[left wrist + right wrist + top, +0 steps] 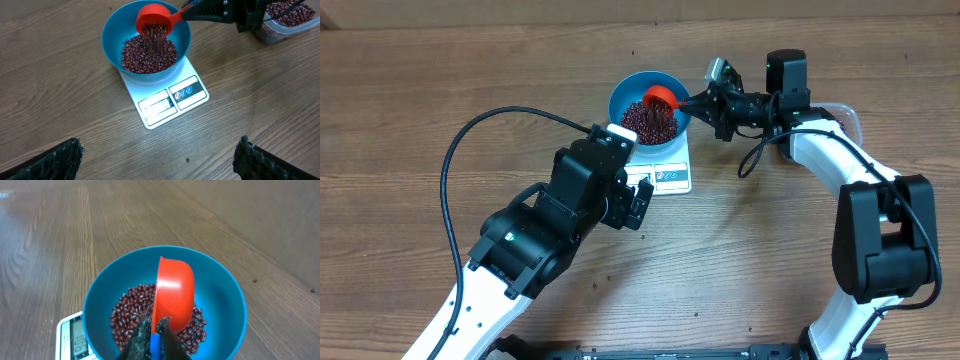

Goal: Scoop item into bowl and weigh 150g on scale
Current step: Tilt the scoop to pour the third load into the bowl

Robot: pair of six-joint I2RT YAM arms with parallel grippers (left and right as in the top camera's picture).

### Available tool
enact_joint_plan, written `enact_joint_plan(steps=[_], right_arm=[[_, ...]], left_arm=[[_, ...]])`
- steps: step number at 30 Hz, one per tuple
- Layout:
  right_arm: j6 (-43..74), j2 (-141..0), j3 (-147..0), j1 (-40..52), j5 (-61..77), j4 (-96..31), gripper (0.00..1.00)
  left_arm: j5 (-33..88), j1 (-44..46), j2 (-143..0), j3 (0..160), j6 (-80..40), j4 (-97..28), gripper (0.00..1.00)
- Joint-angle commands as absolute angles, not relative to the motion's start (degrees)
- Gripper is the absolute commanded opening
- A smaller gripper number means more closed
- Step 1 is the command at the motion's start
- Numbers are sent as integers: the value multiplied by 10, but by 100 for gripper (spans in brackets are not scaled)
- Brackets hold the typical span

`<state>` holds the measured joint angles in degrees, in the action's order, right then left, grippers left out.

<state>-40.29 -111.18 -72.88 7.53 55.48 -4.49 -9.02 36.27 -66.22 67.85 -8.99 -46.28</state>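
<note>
Red scoop (pixel 154 23), tipped over the bowl (pixel 112 36), spills beans (pixel 149 54) onto the heap inside — the right gripper (pixel 154 337) pinches its handle tight. Bowl sits on the scale (pixel 172 100). Left gripper (pixel 157 160) hovers near the scale, fingers (pixel 55 160) spread wide — empty. More beans fill the tub (pixel 285 22).

Blue bowl (pixel 112 36) of maroon beans (pixel 149 54) on the white kitchen scale (pixel 137 91)

The round, deep, bright blue bowl stands upright on the flat scale and covers its rear part. The front strip, with its display window and blue-marked buttons, shows in front of the bowl. The small dark red beans lie in a loose grainy heap across the bowl's bottom, below the rim. More fall onto the heap from a tipped red scoop (pixel 156 21). The display's reading is too small to tell.
</note>
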Motion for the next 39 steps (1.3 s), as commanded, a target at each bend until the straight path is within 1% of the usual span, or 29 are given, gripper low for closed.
enact_joint_plan(steps=[1,13,28,30,33,39], right_arm=[[-506,-1113,-729,75,579,-58,4],[-628,-1113,-729,82,596,-59,4],[-631,-1113,-729,82,596,-32,4],[-616,-1113,-729,82,596,-30,4],[-527,-1112,-729,82,597,-1,4],[-389,-1108,-729,81,597,44,4]], left_arm=[[-94,360,-652,681,-94,-463,100],[-94,360,-652,681,-94,-463,100],[-94,360,-652,681,-94,-463,99],[-94,360,-652,681,-94,-463,99],[-94,360,-652,681,-94,-463,100],[-94,360,-652,681,-94,-463,100]])
